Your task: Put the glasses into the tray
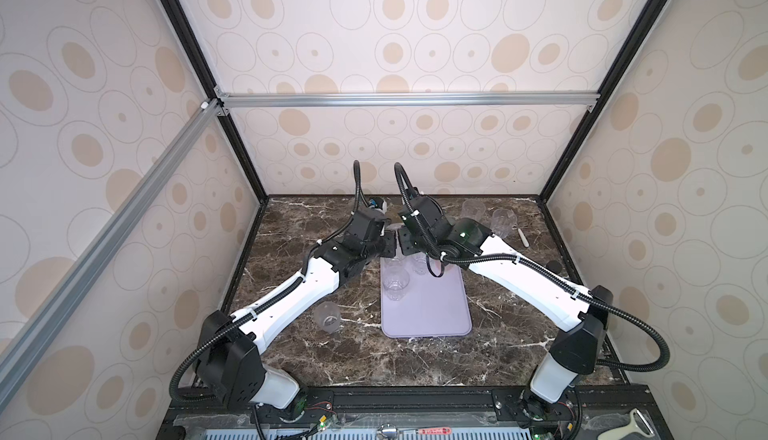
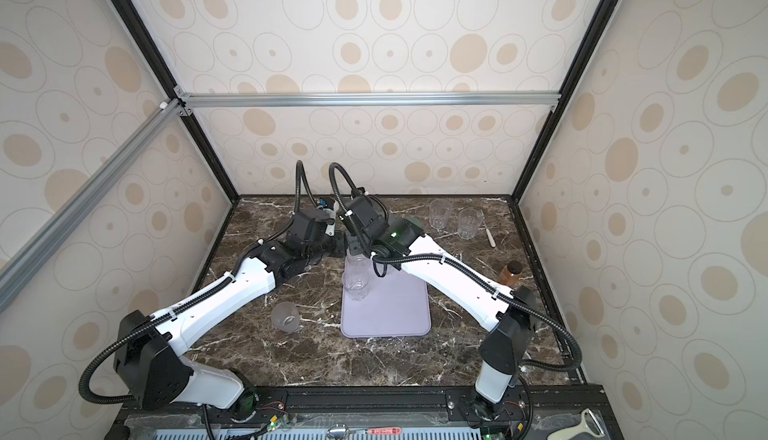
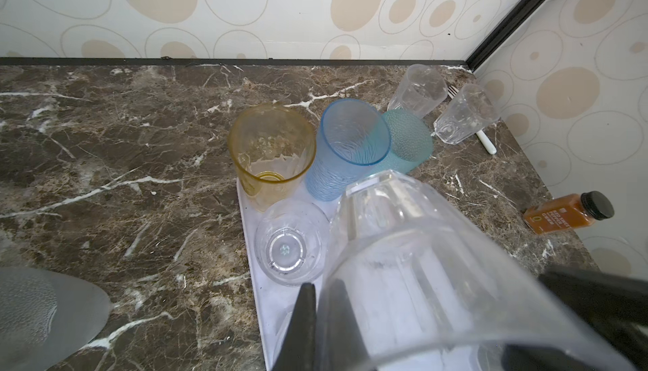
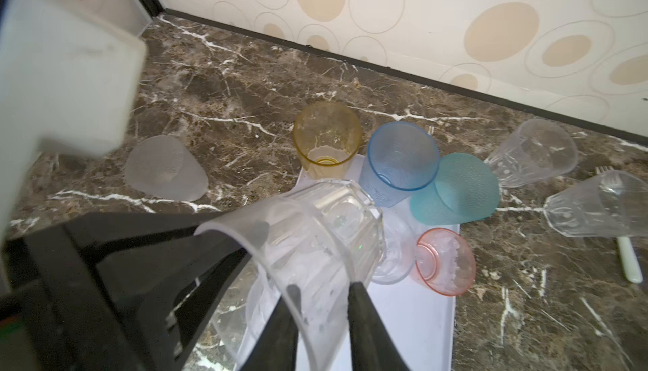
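Tray (image 1: 428,317) lies mid-table (image 1: 316,359), long sides running 12 to 6 o'clock, and both your arms meet over its 12 o'clock end. Your left claw (image 3: 322,287) is closed thin on the rim wall of a clear faceted glass (image 3: 403,246), one finger inside the mouth and one outside. The glass hangs tilted above that end of the tray, mouth toward this claw, thick base pointing away from it. Your right claw (image 4: 323,285) is at the same glass, on another stretch of the rim. Its fingers (image 4: 364,316) stand either side of the wall, the outer one against the glass. Whether they pinch it I cannot tell.

Below and beyond the held glass, the tray's 12 o'clock end is crowded. You have an amber glass (image 3: 271,155) on the 11 o'clock corner, a blue glass (image 3: 350,141) just beside it at 12 and a teal glass (image 3: 408,141) just beside that, toward 1 o'clock. A short clear glass (image 3: 291,246) stands on the 6 o'clock side of the amber one. A small pink glass (image 4: 445,260) sits by the 3 o'clock rim, on the 6 o'clock side of the teal one.

On the table, a frosted glass (image 4: 164,169) sits off the tray's 11 o'clock corner and a short pale glass (image 1: 328,317) at its 9 o'clock. A tall clear glass (image 1: 473,209) and a second tall glass (image 1: 503,222) stand at its 1 o'clock, near the back wall. A white-handled fork (image 1: 524,237) lies just beside them. An amber bottle (image 2: 511,273) stands at 3 o'clock, well apart from the tray.
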`<state>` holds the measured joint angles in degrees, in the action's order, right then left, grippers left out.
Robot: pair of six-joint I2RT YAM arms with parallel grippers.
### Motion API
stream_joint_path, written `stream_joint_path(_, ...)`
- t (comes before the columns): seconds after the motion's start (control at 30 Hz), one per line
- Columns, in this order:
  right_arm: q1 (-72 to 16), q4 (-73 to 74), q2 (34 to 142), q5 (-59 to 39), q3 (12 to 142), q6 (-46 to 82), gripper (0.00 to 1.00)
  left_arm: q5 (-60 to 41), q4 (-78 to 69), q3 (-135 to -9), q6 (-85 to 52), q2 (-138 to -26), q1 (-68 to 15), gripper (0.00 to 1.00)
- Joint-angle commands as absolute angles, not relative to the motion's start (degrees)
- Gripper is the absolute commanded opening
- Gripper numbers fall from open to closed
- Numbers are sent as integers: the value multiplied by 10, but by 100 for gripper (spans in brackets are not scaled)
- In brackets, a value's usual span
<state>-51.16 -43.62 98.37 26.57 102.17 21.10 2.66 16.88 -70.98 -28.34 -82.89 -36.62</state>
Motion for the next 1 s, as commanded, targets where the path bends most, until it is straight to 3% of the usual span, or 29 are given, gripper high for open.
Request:
stream_joint_path(0.0,-519,-463,994,339,1031,185,17,-12,150,-751,-299,-826,-379,3)
stream_joint_path(0.4,-517,-467,992,379,1023,175,0,-90,101,-741,-313,-807,-381,20)
stream_joint_path(0.97,-472,-490,936,346,961,220,0,-148,45,-712,-291,-796,-381,42)
